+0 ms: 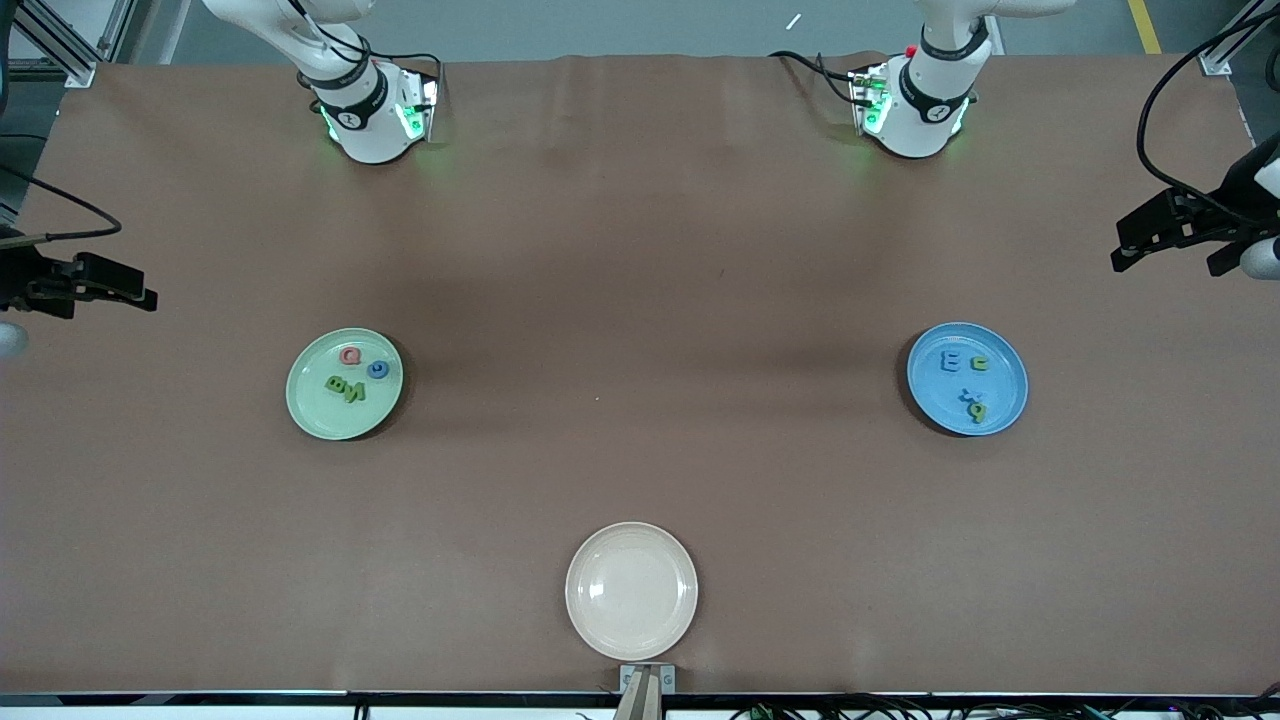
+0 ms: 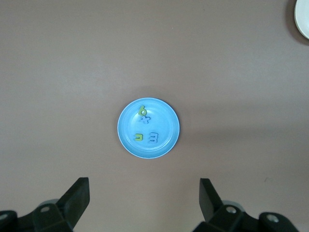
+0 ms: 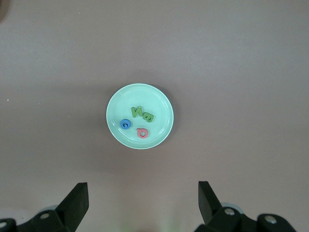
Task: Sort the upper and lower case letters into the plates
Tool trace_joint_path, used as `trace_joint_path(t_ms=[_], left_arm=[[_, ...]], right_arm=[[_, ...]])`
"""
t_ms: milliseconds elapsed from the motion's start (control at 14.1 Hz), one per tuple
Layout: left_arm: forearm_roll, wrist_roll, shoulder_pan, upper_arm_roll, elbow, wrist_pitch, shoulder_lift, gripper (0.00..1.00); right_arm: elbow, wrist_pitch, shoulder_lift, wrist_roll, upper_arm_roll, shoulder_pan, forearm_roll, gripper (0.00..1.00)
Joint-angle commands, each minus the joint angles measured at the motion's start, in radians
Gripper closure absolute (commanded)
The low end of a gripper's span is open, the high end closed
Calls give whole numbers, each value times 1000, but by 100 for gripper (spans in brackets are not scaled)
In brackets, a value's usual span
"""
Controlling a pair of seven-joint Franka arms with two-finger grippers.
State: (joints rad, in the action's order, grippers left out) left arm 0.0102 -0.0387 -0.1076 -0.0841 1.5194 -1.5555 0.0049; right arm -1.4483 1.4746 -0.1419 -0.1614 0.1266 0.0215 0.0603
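The mint green plate (image 1: pixel 343 420) lies toward the right arm's end and holds a pink-red Q (image 1: pixel 350 355), a blue G (image 1: pixel 377 370) and a green B and M (image 1: pixel 345 388). The blue plate (image 1: pixel 1005 378) lies toward the left arm's end and holds a blue E (image 1: pixel 951 363), a green u (image 1: pixel 980 363), a blue x (image 1: pixel 968 394) and a green g (image 1: pixel 977 408). My left gripper (image 2: pixel 144 186) hangs high over the table near the blue plate (image 2: pixel 166 121), open and empty. My right gripper (image 3: pixel 143 189) hangs high near the green plate (image 3: pixel 159 104), open and empty too.
A cream-beige plate (image 1: pixel 631 590) with nothing on it sits near the table's front edge, midway between the two ends. Brown tabletop (image 1: pixel 640 300) stretches between the plates and the arm bases.
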Motion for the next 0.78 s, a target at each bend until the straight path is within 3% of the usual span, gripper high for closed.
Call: trace_joint_path(t_ms=[0, 213, 711], left_arm=[[-3, -4, 2, 1, -15, 21, -5, 0], [-3, -4, 2, 1, -15, 21, -5, 0], [-1, -4, 2, 1, -15, 21, -5, 0]], right_arm=[[-128, 53, 105, 10, -30, -37, -14, 0], [-135, 47, 116, 8, -73, -72, -26, 0], [-135, 13, 154, 3, -74, -64, -31, 0]])
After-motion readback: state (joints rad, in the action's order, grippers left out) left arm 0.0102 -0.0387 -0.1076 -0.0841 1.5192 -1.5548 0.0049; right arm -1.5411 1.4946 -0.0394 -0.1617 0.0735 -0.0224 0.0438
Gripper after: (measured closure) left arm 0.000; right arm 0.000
